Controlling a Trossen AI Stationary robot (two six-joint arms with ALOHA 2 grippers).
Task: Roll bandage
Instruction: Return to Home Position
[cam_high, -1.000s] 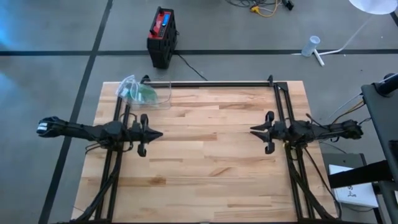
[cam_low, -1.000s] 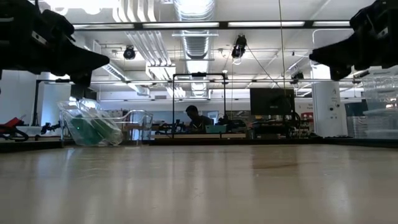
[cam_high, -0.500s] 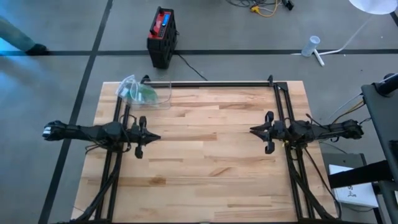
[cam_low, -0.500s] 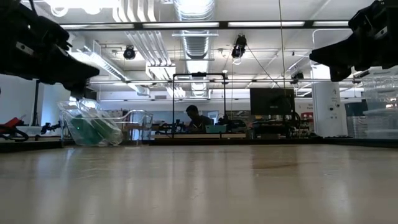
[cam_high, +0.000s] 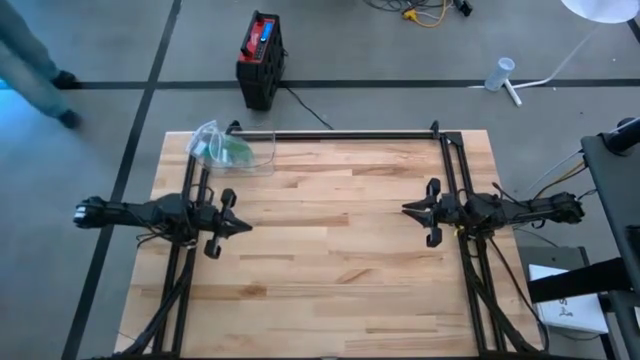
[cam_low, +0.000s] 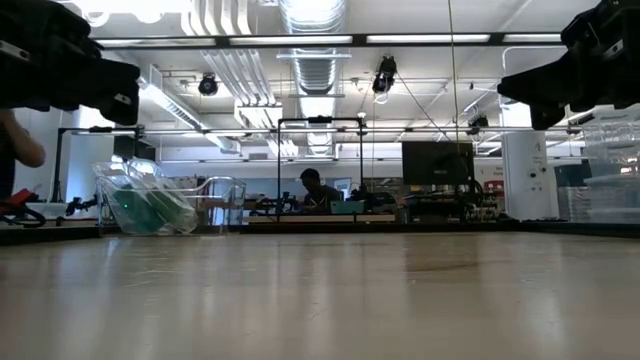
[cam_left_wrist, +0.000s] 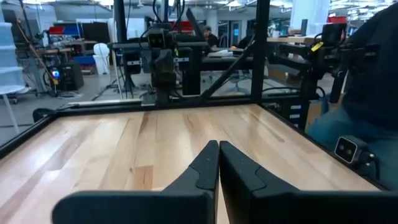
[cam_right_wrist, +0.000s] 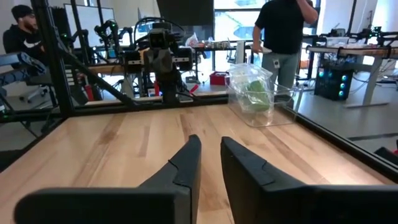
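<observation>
A clear plastic box (cam_high: 228, 148) stands on the wooden table's far left corner with a crumpled green thing (cam_high: 233, 150) inside it, also seen in the right wrist view (cam_right_wrist: 252, 90); whether this is the bandage I cannot tell. My left gripper (cam_high: 248, 227) hovers level above the table near its left edge, pointing right, fingers shut (cam_left_wrist: 219, 146) on nothing. My right gripper (cam_high: 405, 209) hovers level near the right edge, pointing left, with a narrow gap between its fingers (cam_right_wrist: 210, 142) and nothing in it. Bare tabletop lies between the two grippers.
A black metal frame (cam_high: 340, 134) runs along the table's far edge and down both sides. A red and black case (cam_high: 260, 55) sits on the floor beyond the far edge. A person (cam_right_wrist: 283, 31) stands beyond the table's left side; another (cam_left_wrist: 373, 93) is by the near edge.
My left gripper has drawn back toward the table's left edge, shifted a little toward the near edge, and swung somewhat to point toward that edge; its fingers have stayed shut. A person has walked past on the floor at the far left.
</observation>
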